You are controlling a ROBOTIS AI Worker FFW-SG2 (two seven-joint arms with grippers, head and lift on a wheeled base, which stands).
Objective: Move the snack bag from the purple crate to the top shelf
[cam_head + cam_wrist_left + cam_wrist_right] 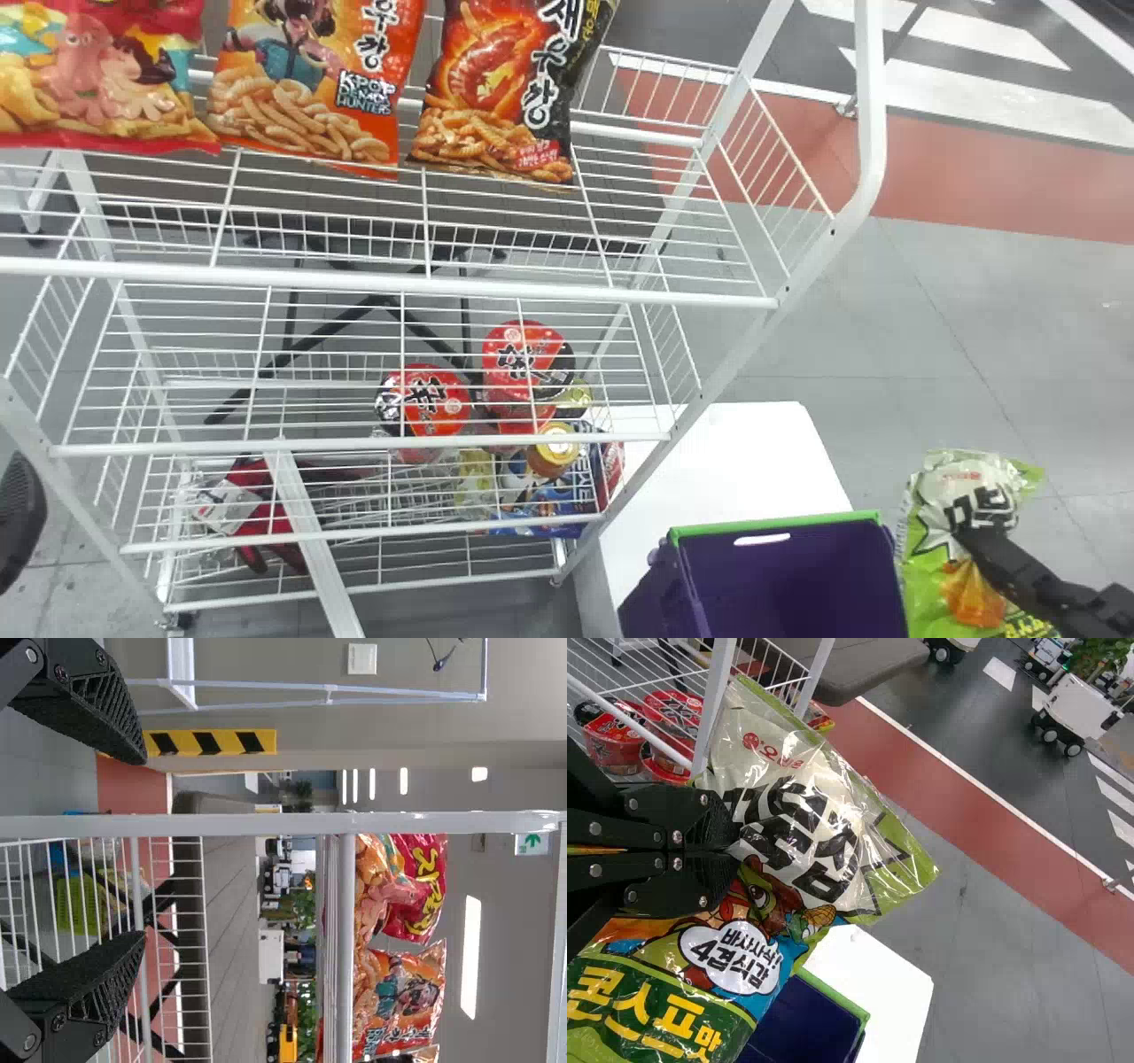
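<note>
Hanging in midair, snack bag point(923, 576), pinched by right hand point(974, 537)

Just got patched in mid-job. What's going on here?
The robot's right gripper has its fingers shut on the green-and-white snack bag. The bag is outside the purple crate, hanging just to its right in the head view, and is not yet on the top shelf. Three other snack bags are up there, toward the left and middle. The left gripper is open and empty, off by the rack's left side.
</note>
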